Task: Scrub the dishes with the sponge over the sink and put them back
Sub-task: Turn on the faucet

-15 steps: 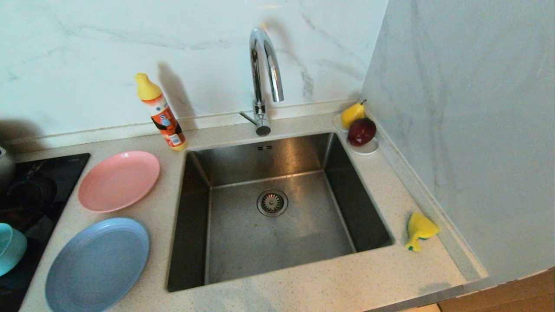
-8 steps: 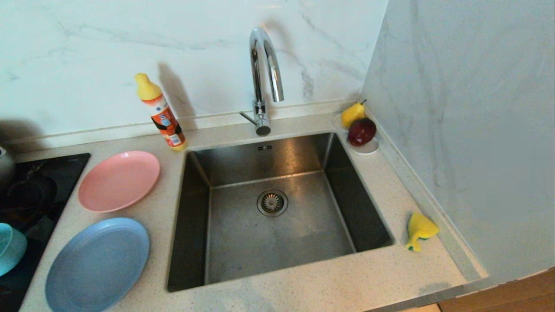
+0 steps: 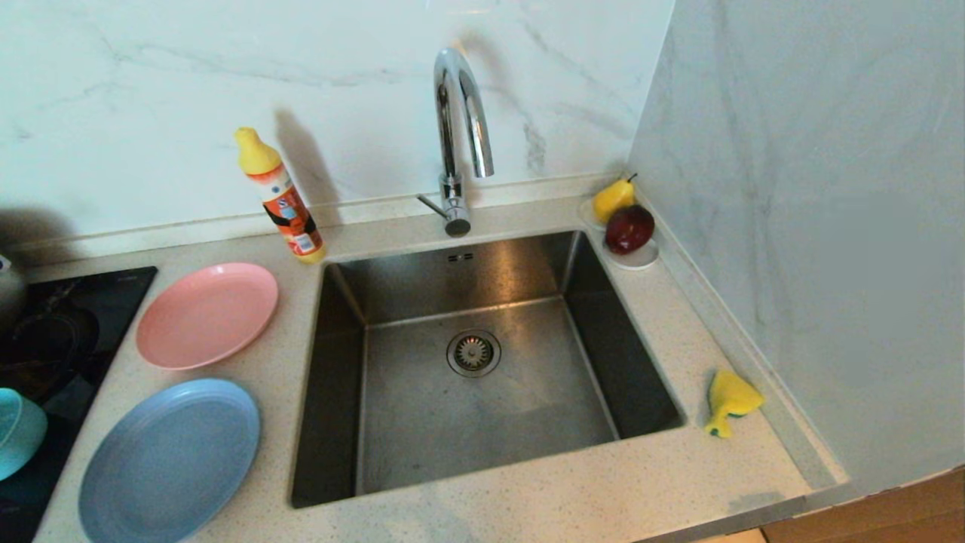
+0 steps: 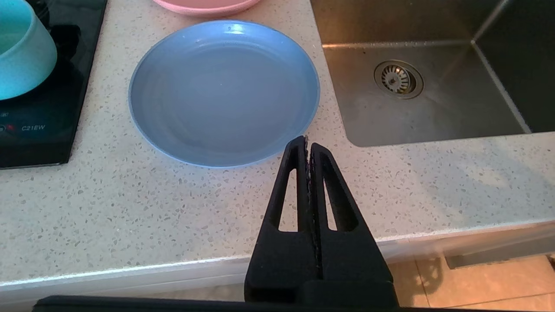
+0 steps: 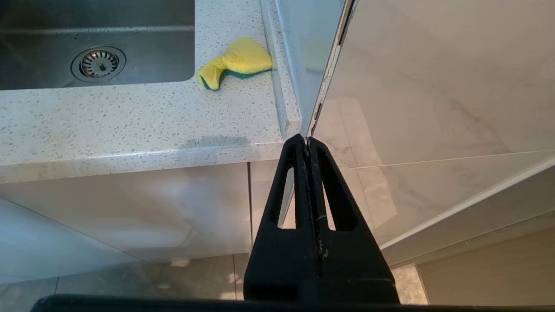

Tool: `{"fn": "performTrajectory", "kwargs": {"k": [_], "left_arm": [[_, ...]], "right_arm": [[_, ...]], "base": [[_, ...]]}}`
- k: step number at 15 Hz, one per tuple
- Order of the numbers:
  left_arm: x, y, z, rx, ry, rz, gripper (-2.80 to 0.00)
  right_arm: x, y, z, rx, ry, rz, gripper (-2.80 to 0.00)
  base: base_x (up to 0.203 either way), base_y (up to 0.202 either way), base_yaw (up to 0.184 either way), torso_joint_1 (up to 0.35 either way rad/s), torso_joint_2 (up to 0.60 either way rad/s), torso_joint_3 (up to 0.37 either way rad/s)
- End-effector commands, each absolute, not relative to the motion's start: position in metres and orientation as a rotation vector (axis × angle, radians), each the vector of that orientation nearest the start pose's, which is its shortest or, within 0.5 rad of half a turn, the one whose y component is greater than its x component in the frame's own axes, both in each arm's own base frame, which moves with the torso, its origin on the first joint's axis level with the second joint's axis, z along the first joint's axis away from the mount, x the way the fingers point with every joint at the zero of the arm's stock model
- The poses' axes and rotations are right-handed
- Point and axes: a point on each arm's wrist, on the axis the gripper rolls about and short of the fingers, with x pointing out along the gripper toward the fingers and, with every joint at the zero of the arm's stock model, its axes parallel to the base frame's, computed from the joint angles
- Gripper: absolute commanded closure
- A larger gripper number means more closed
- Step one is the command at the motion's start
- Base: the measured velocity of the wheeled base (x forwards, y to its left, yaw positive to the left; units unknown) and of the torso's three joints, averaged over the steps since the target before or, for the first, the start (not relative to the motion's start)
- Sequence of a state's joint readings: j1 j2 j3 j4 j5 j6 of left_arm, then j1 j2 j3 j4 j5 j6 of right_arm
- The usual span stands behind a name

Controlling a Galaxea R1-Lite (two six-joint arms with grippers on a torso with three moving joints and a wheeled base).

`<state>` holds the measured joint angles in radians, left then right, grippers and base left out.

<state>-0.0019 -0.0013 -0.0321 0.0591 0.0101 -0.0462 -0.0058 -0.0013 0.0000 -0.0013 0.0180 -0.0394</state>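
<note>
Left of the steel sink (image 3: 339,377) lie a pink plate (image 3: 206,314) and, nearer me, a light-blue plate (image 3: 170,461) (image 4: 223,91). A teal bowl (image 3: 16,432) (image 4: 24,50) sits on the black hob at the far left. The yellow sponge (image 3: 729,402) (image 5: 236,63) with its green layer lies crumpled on the counter right of the sink, by the wall. My left gripper (image 4: 307,143) hangs shut and empty over the counter's front edge, just short of the blue plate. My right gripper (image 5: 306,141) is shut and empty, in front of the counter's right corner. Neither arm shows in the head view.
A curved chrome tap (image 3: 458,128) stands behind the sink, an orange bottle (image 3: 283,197) with a yellow cap to its left. A white saucer (image 3: 637,259) with a pear and a dark red fruit sits in the back right corner. A marble wall (image 3: 814,226) closes the right side.
</note>
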Motion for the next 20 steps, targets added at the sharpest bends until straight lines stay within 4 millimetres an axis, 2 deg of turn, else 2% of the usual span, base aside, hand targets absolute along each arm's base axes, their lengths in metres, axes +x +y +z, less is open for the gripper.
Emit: {"fn": "performTrajectory", "kwargs": {"k": [1,4,5,8,9,12,15,17,20], "left_arm": [[-0.025,0.0,0.078,-0.047,0.026,0.007,0.0],[-0.026,0.0,0.081,-0.043,0.015,0.008,0.0],[-0.029,0.0,0.091,-0.042,-0.016,0.0,0.0],[-0.044,-0.002,0.166,-0.04,-0.127,-0.099,0.0],[-0.04,-0.003,0.192,-0.04,-0.115,-0.132,0.0],[0.004,-0.005,0.262,-0.049,-0.027,-0.236,0.0],[0.073,-0.009,0.317,-0.066,0.052,-0.386,0.0],[0.122,-0.013,0.34,-0.081,0.097,-0.501,0.0],[0.187,-0.02,0.344,-0.105,0.176,-0.619,0.0]], "right_arm": [[-0.023,0.001,0.076,-0.037,-0.003,0.012,0.0],[-0.023,0.001,0.076,-0.036,-0.001,0.012,0.0],[-0.023,0.001,0.076,-0.036,-0.003,0.012,0.0],[-0.023,0.001,0.076,-0.038,-0.002,0.012,0.0],[-0.023,0.001,0.076,-0.037,-0.002,0.012,0.0],[-0.023,0.001,0.076,-0.037,-0.003,0.012,0.0],[-0.023,0.001,0.076,-0.037,-0.002,0.012,0.0],[-0.023,0.001,0.076,-0.037,-0.003,0.012,0.0],[-0.023,0.001,0.076,-0.037,-0.002,0.012,0.0]], "base": [[0.0,0.0,0.0,0.0,0.0,0.0],[0.0,0.0,0.0,0.0,0.0,0.0],[0.0,0.0,0.0,0.0,0.0,0.0],[0.0,0.0,0.0,0.0,0.0,0.0],[0.0,0.0,0.0,0.0,0.0,0.0],[0.0,0.0,0.0,0.0,0.0,0.0],[0.0,0.0,0.0,0.0,0.0,0.0],[0.0,0.0,0.0,0.0,0.0,0.0],[0.0,0.0,0.0,0.0,0.0,0.0]]}}
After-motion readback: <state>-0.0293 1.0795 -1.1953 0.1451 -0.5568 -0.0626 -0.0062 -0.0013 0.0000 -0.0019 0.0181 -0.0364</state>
